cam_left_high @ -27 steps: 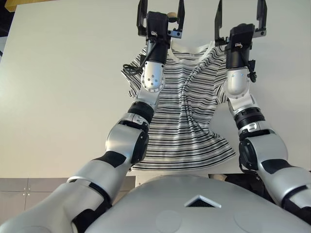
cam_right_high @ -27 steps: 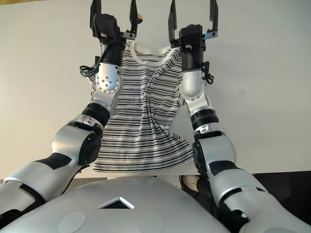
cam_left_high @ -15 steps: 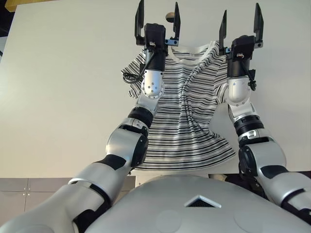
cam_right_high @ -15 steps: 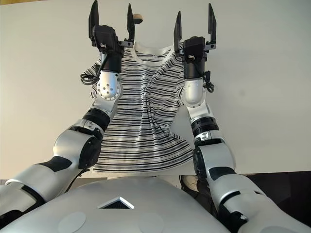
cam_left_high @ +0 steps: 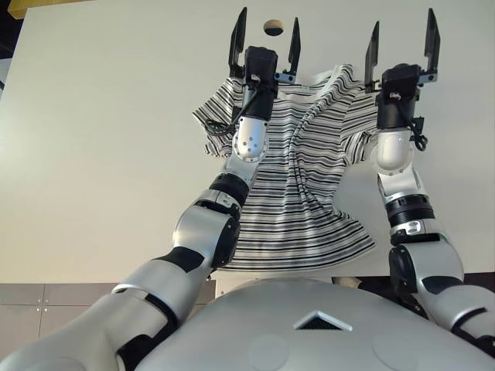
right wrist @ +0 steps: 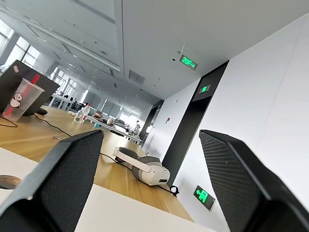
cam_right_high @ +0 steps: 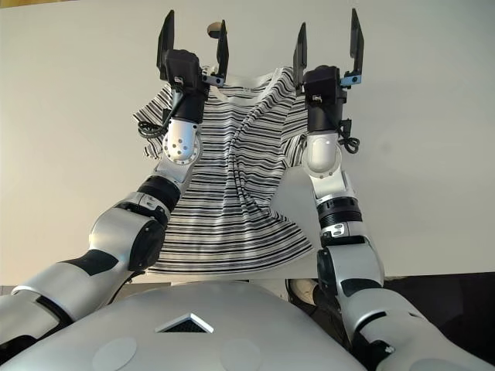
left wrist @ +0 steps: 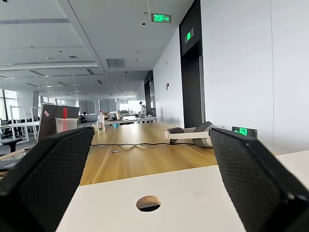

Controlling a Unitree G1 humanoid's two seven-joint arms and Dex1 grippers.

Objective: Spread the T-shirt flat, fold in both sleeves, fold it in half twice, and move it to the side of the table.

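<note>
A black-and-white striped T-shirt (cam_left_high: 298,185) lies on the white table (cam_left_high: 100,154), collar at the far end, hem at the near edge, with a diagonal ridge of wrinkles down its middle. My left gripper (cam_left_high: 264,35) hovers open over the left shoulder near the collar, fingers pointing away from me. My right gripper (cam_left_high: 401,37) is open too, raised beside the right shoulder and sleeve. Neither holds cloth. In the left wrist view my left gripper (left wrist: 154,193) frames bare tabletop between its black fingers (left wrist: 46,179).
A round cable hole (cam_left_high: 272,27) sits in the table just beyond the collar, also seen as a hole (left wrist: 148,203) from the left wrist. Wide bare tabletop lies left and right of the shirt. A wooden desk with a headset (right wrist: 142,166) stands behind the table.
Both arms have drawn back toward me and shifted slightly right, their open fingers tilting upward. The shirt's shoulders and left sleeve, visible before, still show.
</note>
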